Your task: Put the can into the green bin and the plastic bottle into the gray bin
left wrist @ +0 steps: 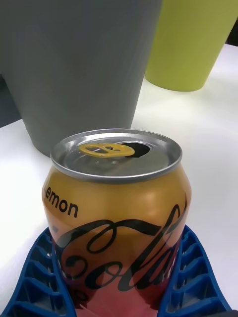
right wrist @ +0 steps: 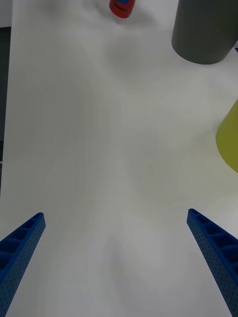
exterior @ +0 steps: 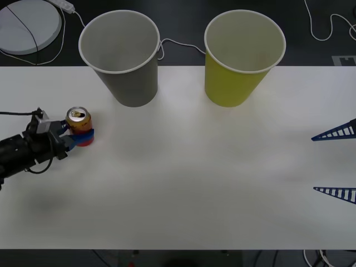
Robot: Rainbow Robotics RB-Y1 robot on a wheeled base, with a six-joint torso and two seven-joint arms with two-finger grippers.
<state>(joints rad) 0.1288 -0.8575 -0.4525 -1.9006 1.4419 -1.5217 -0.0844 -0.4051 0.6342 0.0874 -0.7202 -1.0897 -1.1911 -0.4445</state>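
White tabletop (exterior: 194, 183) is spread across the front view, backed by dark floor where cables and a pale round disc (exterior: 25, 25) are seen. Beyond the left gripper (exterior: 78, 139), toward the far edge, the gray bin (exterior: 122, 55) is stood upright, and the green bin (exterior: 242, 58) is stood upright further off to that gripper's right, apart from the gray one. At the table's right edge the right gripper (exterior: 336, 164) is held with its blue fingers (right wrist: 215, 252) spread wide, nothing between them. The can (exterior: 79, 125) is stood upright and is clasped low on its body by the left gripper's blue ribbed fingers (left wrist: 193, 277), its opened top facing up; whether its base rests on the table cannot quite be made out.
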